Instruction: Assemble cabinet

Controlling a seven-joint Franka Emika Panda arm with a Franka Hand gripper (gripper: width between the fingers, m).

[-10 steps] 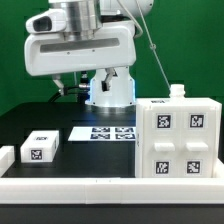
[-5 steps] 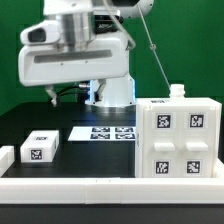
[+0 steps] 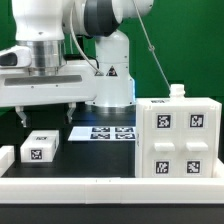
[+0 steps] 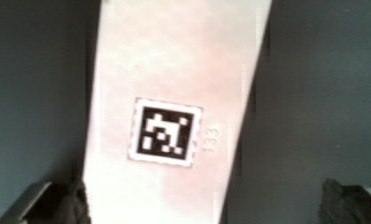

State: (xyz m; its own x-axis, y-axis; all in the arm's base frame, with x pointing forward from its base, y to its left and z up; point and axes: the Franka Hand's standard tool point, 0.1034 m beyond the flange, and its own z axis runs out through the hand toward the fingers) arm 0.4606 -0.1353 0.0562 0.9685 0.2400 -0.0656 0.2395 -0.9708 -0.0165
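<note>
The cabinet body (image 3: 180, 140) is a large white box with several tags on its face, standing at the exterior view's right. A small white block (image 3: 40, 148) with one tag lies on the black table at the left. My gripper (image 3: 46, 120) hangs open just above this block, with a dark finger (image 3: 22, 115) on each side. In the wrist view the block (image 4: 173, 90) fills the middle with its tag showing. My gripper (image 4: 200, 205) is open there, with one finger (image 4: 49, 205) at the block's edge and the other well clear of it. Nothing is held.
The marker board (image 3: 105, 132) lies flat on the table behind the block. Another white part (image 3: 5, 158) sits at the far left edge. A long white rail (image 3: 110, 188) runs along the front. A small white knob (image 3: 177, 92) stands on top of the cabinet body.
The arm has swung toward the exterior view's left and come down. The gripper, which was higher and nearer the middle, now hangs over the small block.
</note>
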